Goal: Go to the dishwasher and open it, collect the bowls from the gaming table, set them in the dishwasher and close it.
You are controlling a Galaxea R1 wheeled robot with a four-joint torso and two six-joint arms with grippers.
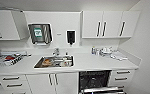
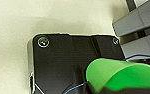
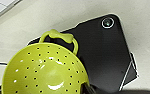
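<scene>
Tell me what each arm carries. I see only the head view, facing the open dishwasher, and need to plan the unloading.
Observer: The left wrist view shows a bright green bowl close under the camera.
Operator: And the right side?
Observer: The right wrist view shows a yellow-green bowl with small holes and a loop handle on its rim.
Operator: Anything near the green one?
Observer: Grey bars lie beyond it, over a pale surface.
</scene>
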